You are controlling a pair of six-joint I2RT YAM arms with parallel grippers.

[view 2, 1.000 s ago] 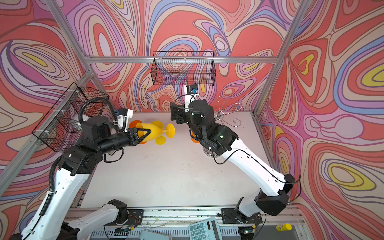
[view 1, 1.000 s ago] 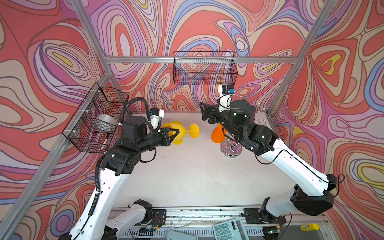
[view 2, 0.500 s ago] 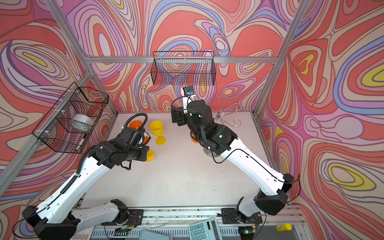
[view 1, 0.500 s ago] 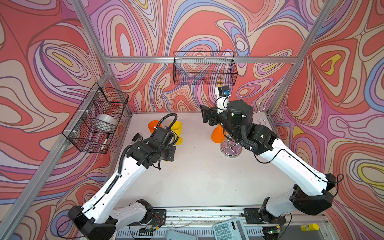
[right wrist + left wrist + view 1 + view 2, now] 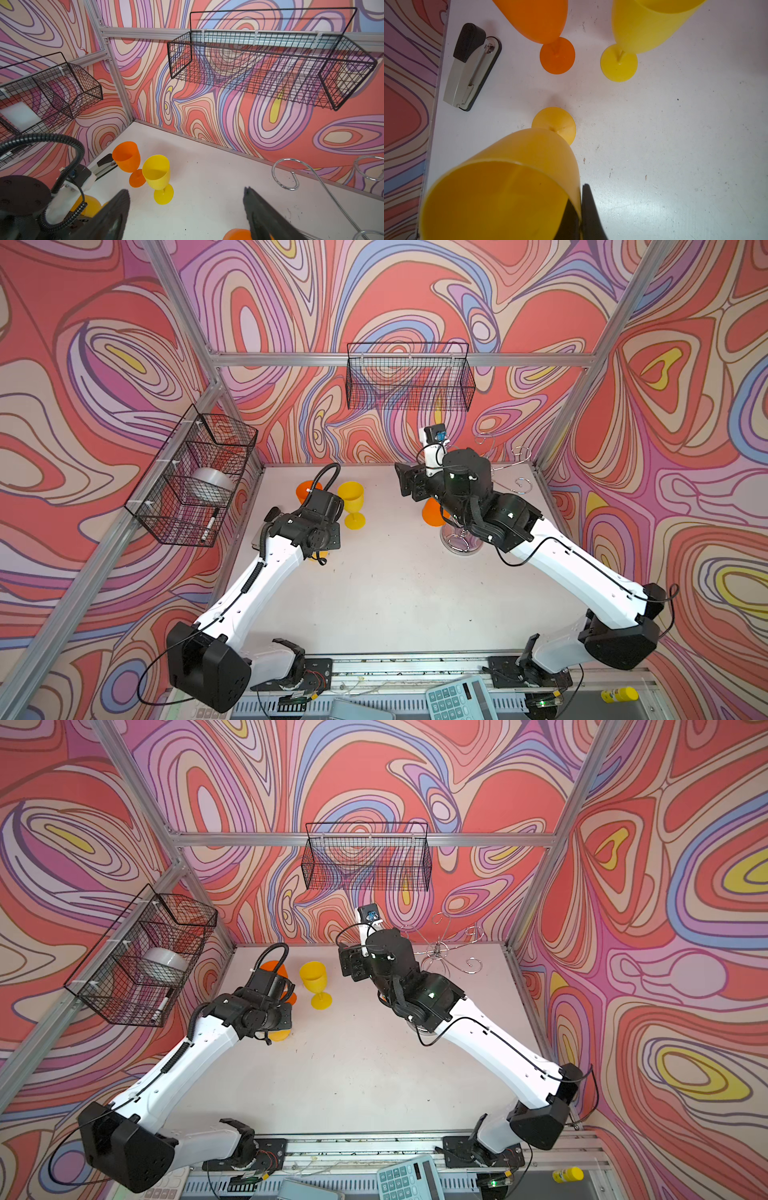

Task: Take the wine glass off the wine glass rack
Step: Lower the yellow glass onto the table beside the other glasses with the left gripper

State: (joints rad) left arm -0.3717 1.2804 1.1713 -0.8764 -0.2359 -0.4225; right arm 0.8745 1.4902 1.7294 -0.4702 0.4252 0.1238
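Rack point(image 5: 436, 952): chrome wire stand, curled hooks on top, upright at back right of the table point(image 5: 395, 593); we see its round base point(image 5: 459, 546) partly.
Rack glass point(image 5: 432, 512): orange, beside the stem, mostly hidden; we cannot tell its pose.
Orange glass point(image 5: 302, 493), Yellow glass point(image 5: 351, 497): upright, side by side, back left.
Amber glass point(image 5: 508, 176): upright, just before them.

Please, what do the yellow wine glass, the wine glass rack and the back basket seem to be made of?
Yellow wine glass: probably plastic; opaque, even colour, soft matte sheen.
Wine glass rack: metal wire, likely chromed; mirror-bright reflections.
Back basket: thin wire mesh, black and dull; whether it is painted or coated cannot be told.
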